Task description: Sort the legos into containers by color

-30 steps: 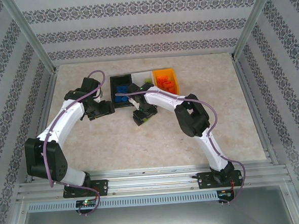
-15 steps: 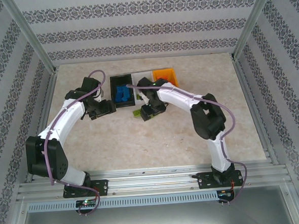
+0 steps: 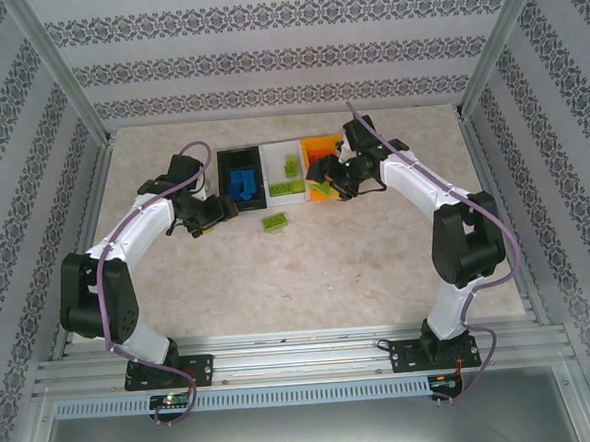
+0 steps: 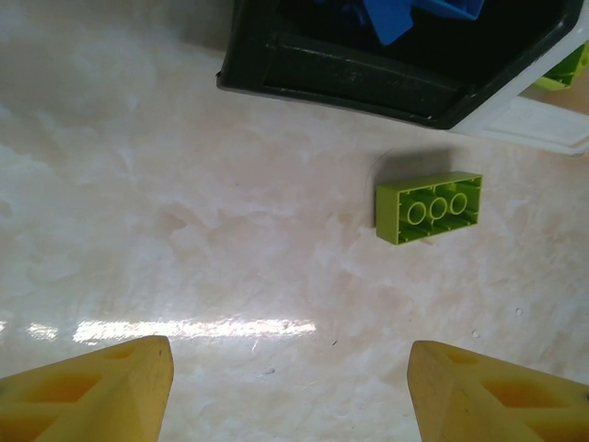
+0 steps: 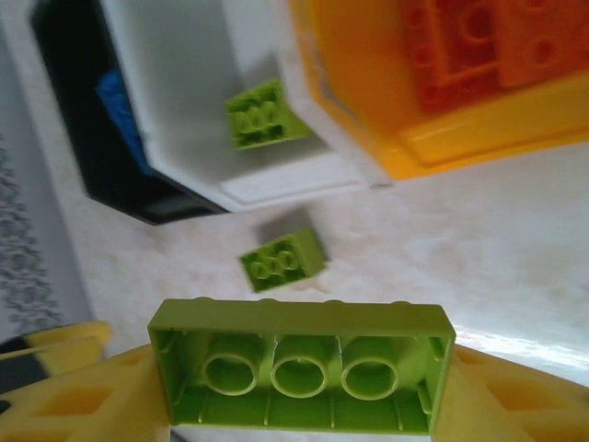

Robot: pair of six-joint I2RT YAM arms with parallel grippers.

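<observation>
At ten o'clock on the surface [image 3: 309, 290], the left gripper [image 4: 290, 368] still hovers open and empty beside the black bin [image 3: 223, 190] of blue legos [image 3: 241, 182]. Just at six o'clock of the white bin [image 3: 274, 154], a loose green brick [image 4: 428, 207] now lies uncovered: the right gripper [image 3: 324, 176] has swung from there toward one o'clock, clamped on a second green brick [image 5: 302, 364], between white bin and orange bin [image 3: 320, 144]. A drop into white looks next. Glossy, marbled beige underfoot; patterned wallpaper [image 3: 285, 56] encloses three sides.
</observation>
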